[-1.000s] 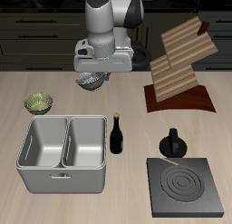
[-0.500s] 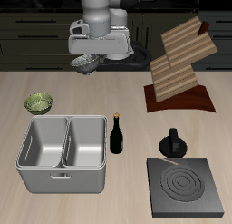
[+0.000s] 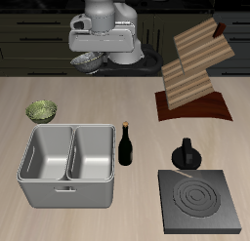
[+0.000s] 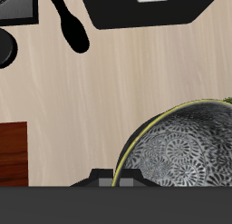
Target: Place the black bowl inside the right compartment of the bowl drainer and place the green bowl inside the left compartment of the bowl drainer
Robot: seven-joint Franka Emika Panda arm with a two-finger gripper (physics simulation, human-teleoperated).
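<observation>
My gripper (image 3: 94,56) hangs high over the back of the table, shut on the rim of the black bowl (image 3: 87,60). The bowl is grey-silvery and held tilted, well clear of the tabletop. In the wrist view the black bowl (image 4: 184,148) fills the space beside my gripper (image 4: 122,179), showing its speckled inside. The green bowl (image 3: 41,110) rests on the table just behind the bowl drainer (image 3: 68,182). Both of the drainer's wells hold nothing. The bowl drainer (image 4: 154,14) looks dark in the wrist view.
A dark wine bottle (image 3: 126,145) stands right beside the drainer. A black stove plate (image 3: 200,202) lies near the front edge with a small black pot (image 3: 186,153) behind it. A wooden rack (image 3: 192,74) stands farther back.
My gripper has risen and moved back with the black bowl, drifting slightly towards the green bowl's side. Nothing on the table has moved.
</observation>
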